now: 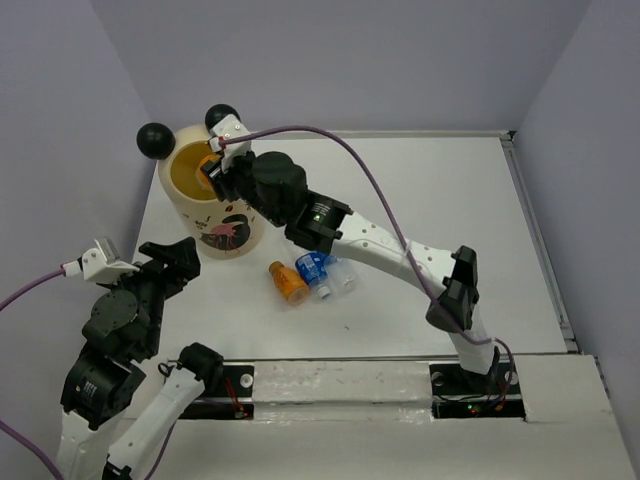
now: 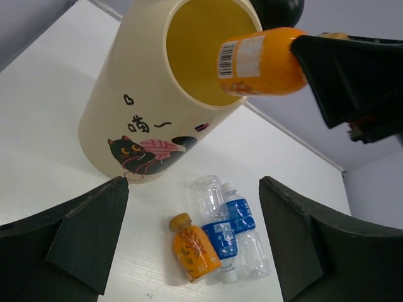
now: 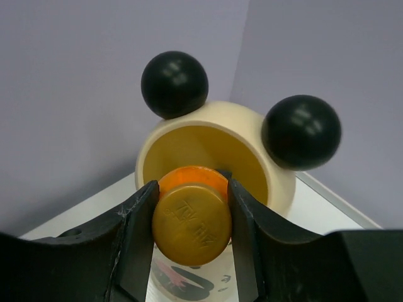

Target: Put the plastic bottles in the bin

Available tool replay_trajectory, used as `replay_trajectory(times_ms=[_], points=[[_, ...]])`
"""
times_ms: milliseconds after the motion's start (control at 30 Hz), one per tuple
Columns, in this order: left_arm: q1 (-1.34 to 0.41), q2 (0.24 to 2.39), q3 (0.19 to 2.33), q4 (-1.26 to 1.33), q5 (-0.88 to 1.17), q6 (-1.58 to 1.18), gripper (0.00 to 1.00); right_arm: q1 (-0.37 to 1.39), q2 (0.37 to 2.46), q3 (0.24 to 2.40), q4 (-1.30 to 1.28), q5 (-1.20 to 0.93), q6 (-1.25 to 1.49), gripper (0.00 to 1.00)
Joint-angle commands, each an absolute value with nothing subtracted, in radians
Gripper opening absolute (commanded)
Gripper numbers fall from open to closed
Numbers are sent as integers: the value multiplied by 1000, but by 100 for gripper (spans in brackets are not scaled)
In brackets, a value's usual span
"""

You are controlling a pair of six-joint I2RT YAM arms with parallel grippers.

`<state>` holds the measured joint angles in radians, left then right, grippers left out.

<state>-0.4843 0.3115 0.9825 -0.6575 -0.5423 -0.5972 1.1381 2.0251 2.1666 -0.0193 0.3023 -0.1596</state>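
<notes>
The cream-yellow bin (image 1: pixel 232 228) with black ball ears stands at the far left; it also shows in the left wrist view (image 2: pixel 126 94) and the right wrist view (image 3: pixel 211 114). My right gripper (image 1: pixel 214 168) (image 3: pixel 191 184) is shut on a short orange bottle (image 1: pixel 210 158) (image 2: pixel 261 60) (image 3: pixel 192 223), held tilted over the bin's open mouth. On the table lie another orange bottle (image 1: pixel 289 283) (image 2: pixel 194 248) and two clear blue-labelled bottles (image 1: pixel 316 268) (image 2: pixel 217 229), (image 1: pixel 343 278) (image 2: pixel 250 236). My left gripper (image 1: pixel 172 258) (image 2: pixel 192 185) is open and empty, high above the table. The green bottle is out of view.
The bin's ball ears (image 3: pixel 174 83) (image 3: pixel 301 132) stick up from its far rim. Purple walls close in the table on three sides. A raised edge (image 1: pixel 535 230) runs along the table's right side. My right arm (image 1: pixel 400 250) stretches across the middle.
</notes>
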Motion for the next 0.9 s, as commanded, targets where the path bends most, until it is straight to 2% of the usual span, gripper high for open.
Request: replay_trajectory(times_ms=[0,133,167,233,267,300,367,533,700,767,867], points=[[-486,290,977,-681,-531,-650,94,1138,2111,2295,54,252,-218,10],[-486,293,983,-712,-494,-675,95,1138,2206,2396,57,297,-267,10],[-488,299,985,-719,-486,-676,95,1138,2218,2402,58,307,-273,16],[-486,305,977,-730,-451,-683,96,1138,2235,2405,58,324,-278,37],[-486,307,973,-733,-437,-686,96,1138,2238,2401,60,327,-281,50],[-486,307,963,-735,-414,-690,97,1138,2230,2396,58,340,-281,77],[-486,310,959,-742,-394,-696,97,1138,2212,2376,58,351,-267,95],[-488,343,934,-726,-310,-710,99,1100,2058,2246,58,279,-180,96],[-488,402,881,-649,-206,-716,99,1088,1827,1981,60,288,-114,81],[-486,457,829,-585,-144,-710,99,1060,1688,1792,58,287,-46,74],[-486,535,760,-497,-106,-698,99,1051,1557,1531,58,273,52,72]])
